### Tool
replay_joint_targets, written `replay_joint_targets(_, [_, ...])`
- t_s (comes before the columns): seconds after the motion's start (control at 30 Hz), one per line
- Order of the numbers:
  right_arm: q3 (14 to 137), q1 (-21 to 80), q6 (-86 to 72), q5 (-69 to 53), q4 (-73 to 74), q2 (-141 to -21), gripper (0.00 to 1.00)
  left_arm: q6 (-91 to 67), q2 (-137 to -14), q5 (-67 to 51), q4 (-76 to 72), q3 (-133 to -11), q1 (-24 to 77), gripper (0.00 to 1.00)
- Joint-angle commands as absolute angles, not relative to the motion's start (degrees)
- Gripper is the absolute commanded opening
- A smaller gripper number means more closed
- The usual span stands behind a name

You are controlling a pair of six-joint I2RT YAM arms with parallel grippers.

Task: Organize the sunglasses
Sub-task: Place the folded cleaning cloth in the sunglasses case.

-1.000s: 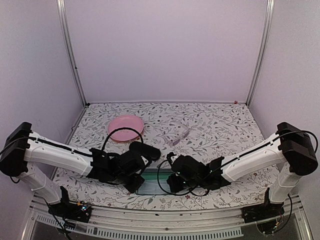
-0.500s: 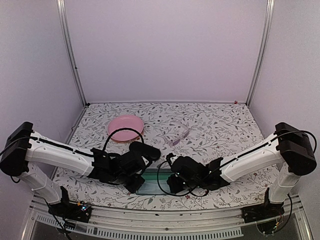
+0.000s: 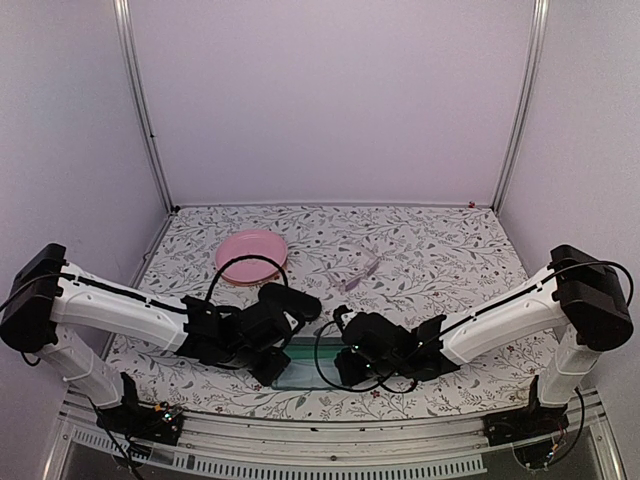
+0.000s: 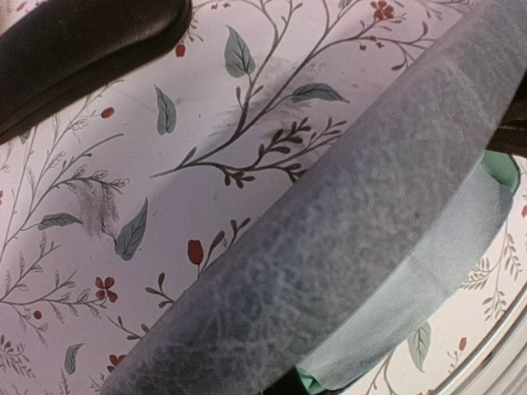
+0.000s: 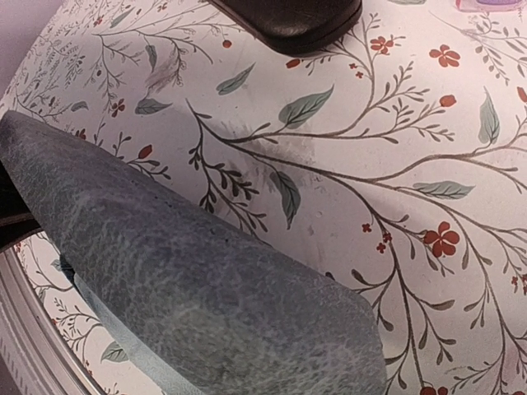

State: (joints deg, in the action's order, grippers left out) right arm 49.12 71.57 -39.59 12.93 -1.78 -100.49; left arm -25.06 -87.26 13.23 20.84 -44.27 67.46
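The pale translucent pinkish sunglasses (image 3: 356,271) lie folded out on the flowered table behind the arms. The reddish-brown sunglasses are hidden from every view. A grey-blue rectangular case (image 3: 305,366) lies near the front edge between my two grippers. My left gripper (image 3: 272,362) is at its left end and my right gripper (image 3: 346,366) at its right end. The case's textured lid fills the left wrist view (image 4: 329,247) and the right wrist view (image 5: 189,288), so the jaws are hidden. A black oval case (image 3: 300,304) lies just behind it.
A pink plate (image 3: 251,256) sits at the back left. The black oval case also shows at the top of the left wrist view (image 4: 82,41) and the right wrist view (image 5: 288,16). The table's front rail (image 3: 330,440) is close below the grey-blue case.
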Motion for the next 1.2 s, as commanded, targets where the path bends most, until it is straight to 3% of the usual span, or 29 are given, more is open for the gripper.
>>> replay_joint_targets(0.0, [48.75,71.32,-39.13,14.85,0.04,-100.88,0.03,-24.86,-87.79,15.33,22.15,-45.35,66.65,0.02])
replay_joint_targets(0.67, [49.92,72.49,-39.29,15.55,1.96,-100.30,0.14,-25.13,-88.22,15.29,21.97,-45.53,67.64,0.14])
replay_joint_targets(1.17, [47.24,73.91,-40.58,15.33,0.85,-95.67,0.17,-27.25,-86.73,16.81,22.50,-45.45,69.38,0.42])
